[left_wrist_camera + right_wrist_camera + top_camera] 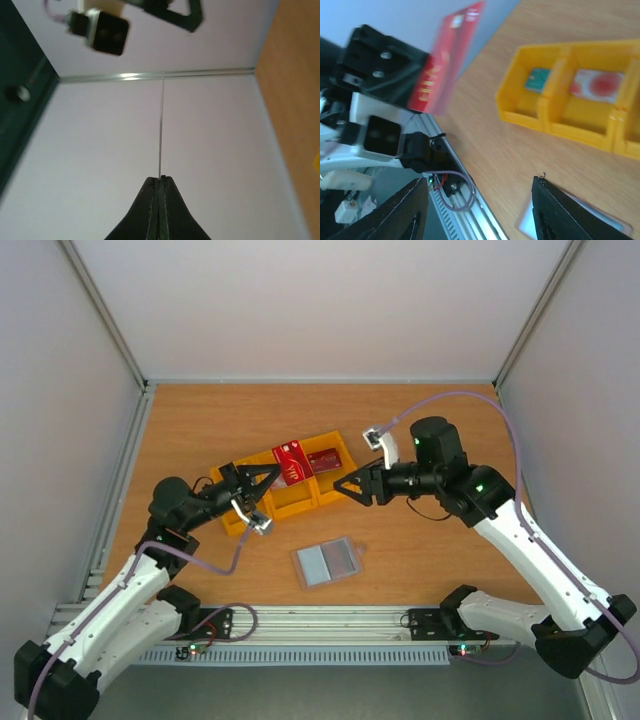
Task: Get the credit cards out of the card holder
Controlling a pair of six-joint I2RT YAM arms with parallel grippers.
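Card holder (327, 562) lies open and flat on the wooden table (200, 420), near the front edge, between the two arms and apart from both. It is a thin, pliable bifold showing two pale, card-sized panels. Whether its pockets are empty cannot be told.

**Step in hand (judgement).** Removal appears complete, with the last card held up to be passed to the right gripper.
- The teal card (536, 80) and the whitish-pink card (597, 85) lie flat in neighbouring compartments of the yellow tray (525, 112).
- The left gripper (160, 179) has its jaws together on the left edge of the red card (451, 55) and holds it roughly flat, face up, above the tray.
- The right gripper (480, 182) has its jaws apart and grips nothing. It sits just beside the tray's right end.

**Next move (judgement).** Bring the right gripper to the held card, close it on the card, then part the left jaws.

**Materials.**
- Cards: thin, stiff, glossy plastic rectangles. Seen edge-on, one reads as a hairline and offers little grip area.
- Tray: rigid moulded plastic with upright walls.
- Table: smooth, wood-grain surface.
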